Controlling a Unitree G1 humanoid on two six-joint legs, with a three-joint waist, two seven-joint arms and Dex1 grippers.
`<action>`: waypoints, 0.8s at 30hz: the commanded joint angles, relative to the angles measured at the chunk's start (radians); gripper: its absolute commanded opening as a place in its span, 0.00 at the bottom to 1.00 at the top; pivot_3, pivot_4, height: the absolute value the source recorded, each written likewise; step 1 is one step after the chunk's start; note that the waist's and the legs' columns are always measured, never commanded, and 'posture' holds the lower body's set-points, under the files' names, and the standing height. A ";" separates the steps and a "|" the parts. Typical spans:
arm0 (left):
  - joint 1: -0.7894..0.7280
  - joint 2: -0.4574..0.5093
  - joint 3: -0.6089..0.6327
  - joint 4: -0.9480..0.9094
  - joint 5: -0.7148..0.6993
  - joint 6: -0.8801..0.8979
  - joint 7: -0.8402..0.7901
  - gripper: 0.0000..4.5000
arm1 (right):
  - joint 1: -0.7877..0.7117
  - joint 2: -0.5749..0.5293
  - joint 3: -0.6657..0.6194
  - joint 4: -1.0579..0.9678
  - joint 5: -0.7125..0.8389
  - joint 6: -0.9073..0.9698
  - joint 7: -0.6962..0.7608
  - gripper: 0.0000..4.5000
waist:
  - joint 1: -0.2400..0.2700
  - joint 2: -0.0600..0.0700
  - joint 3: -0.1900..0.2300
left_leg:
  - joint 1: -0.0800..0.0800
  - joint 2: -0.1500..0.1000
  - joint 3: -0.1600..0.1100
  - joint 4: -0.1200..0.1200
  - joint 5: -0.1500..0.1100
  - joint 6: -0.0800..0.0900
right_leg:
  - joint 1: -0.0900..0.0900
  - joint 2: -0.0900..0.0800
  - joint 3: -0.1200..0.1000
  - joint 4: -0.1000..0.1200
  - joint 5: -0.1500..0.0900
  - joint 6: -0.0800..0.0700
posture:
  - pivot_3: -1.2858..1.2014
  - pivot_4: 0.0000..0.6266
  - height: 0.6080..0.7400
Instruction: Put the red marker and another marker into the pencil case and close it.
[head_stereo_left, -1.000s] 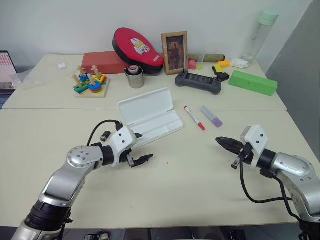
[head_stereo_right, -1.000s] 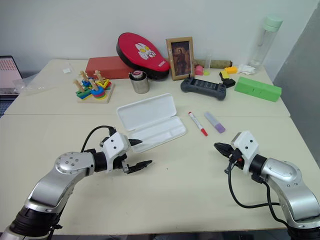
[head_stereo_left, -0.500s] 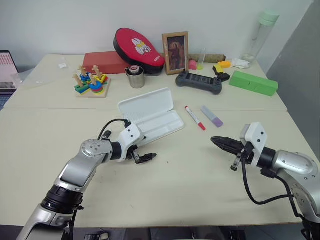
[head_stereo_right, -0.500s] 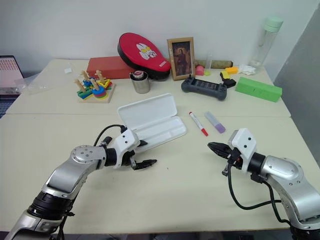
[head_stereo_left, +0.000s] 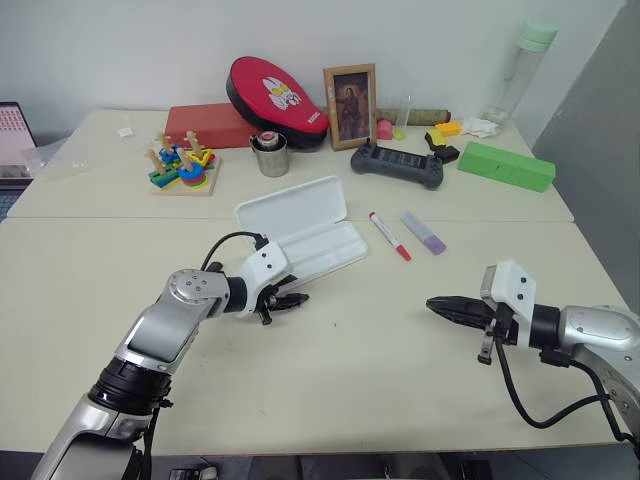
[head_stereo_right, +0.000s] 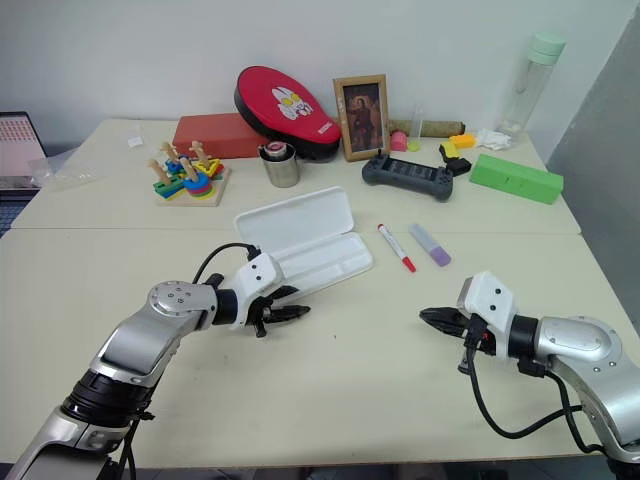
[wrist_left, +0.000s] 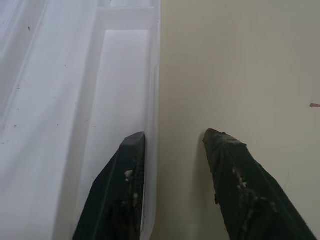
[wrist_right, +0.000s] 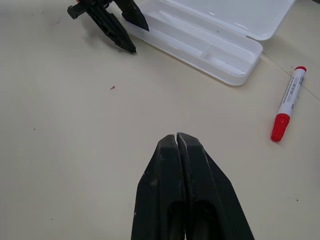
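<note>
The pencil case (head_stereo_left: 318, 249), white and hinged, lies open in the middle of the table with its lid (head_stereo_left: 293, 207) folded back. My left gripper (head_stereo_left: 297, 298) is at the tray's near left end. In the left wrist view its fingers (wrist_left: 131, 165) straddle the tray's front wall (wrist_left: 154, 100), one inside and one on the table, with a gap between them. The red marker (head_stereo_left: 388, 236) and the lilac marker (head_stereo_left: 423, 232) lie side by side right of the case. My right gripper (head_stereo_left: 432, 303) hovers shut and empty over the table, nearer than the markers.
Along the back stand a stacking toy (head_stereo_left: 181, 168), a metal cup (head_stereo_left: 269, 155), a red box (head_stereo_left: 208, 124), a red pouch (head_stereo_left: 272, 90), a framed picture (head_stereo_left: 349, 92), a black controller (head_stereo_left: 397, 163), a green block (head_stereo_left: 505, 165) and a bottle (head_stereo_left: 523, 62).
My left gripper has moved up to the case's front wall and its fingers have narrowed around it. The right gripper has drawn back a little toward me, still shut.
</note>
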 joint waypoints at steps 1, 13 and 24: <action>-0.004 -0.010 -0.009 0.004 0.005 0.025 -0.002 0.26 | -0.022 0.003 0.006 -0.031 0.008 -0.002 -0.004 0.00 | 0.001 0.000 0.000 | 0.000 0.000 0.000 0.000 0.000 0.000 | 0.000 0.000 0.000 0.000 0.000 0.000 | 0.52 0.24 1.00; -0.013 0.001 -0.035 0.008 0.048 -0.023 -0.013 0.01 | -0.016 -0.002 0.009 -0.018 0.005 -0.014 0.003 0.00 | 0.001 0.000 0.000 | 0.000 0.000 0.000 0.000 0.000 0.000 | 0.000 0.000 0.000 0.000 0.000 0.000 | 0.52 0.24 1.00; 0.015 0.026 0.000 -0.047 0.070 -0.142 -0.037 0.01 | -0.009 -0.001 0.005 -0.015 -0.001 -0.026 0.002 0.00 | 0.001 0.000 0.000 | 0.000 0.000 0.000 0.000 0.000 0.000 | 0.000 0.000 0.000 0.000 0.000 0.000 | 0.52 0.24 1.00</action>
